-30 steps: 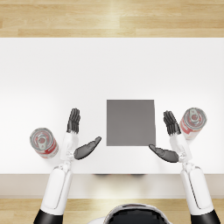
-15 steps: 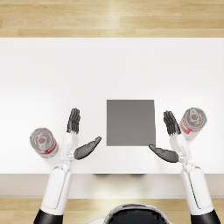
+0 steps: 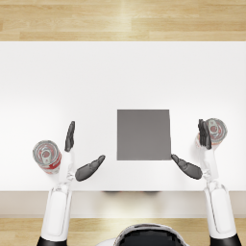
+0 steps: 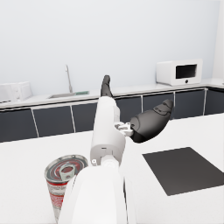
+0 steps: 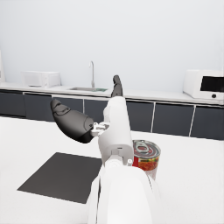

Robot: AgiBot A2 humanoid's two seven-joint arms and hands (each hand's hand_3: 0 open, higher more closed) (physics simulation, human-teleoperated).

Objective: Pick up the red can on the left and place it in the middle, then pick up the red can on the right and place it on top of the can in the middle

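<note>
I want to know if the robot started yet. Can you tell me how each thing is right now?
left can: upright on the table, not held, beside the left hand.
right can: upright on the table, not held, beside the right hand.
grey mat: flat in the middle, nothing on it.
left hand: open, holding nothing.
right hand: open, holding nothing.

Bright, even light fills every view, as of a soft source overhead. The white tabletop (image 3: 123, 77) is nearly blown out around the dark mat (image 3: 143, 134), so its surface shows no texture. Shadows are faint: only a thin dark band under the tabletop's near edge, below the mat. Rendering is slightly soft throughout, with no visible edge distortion or motion blur.
</note>
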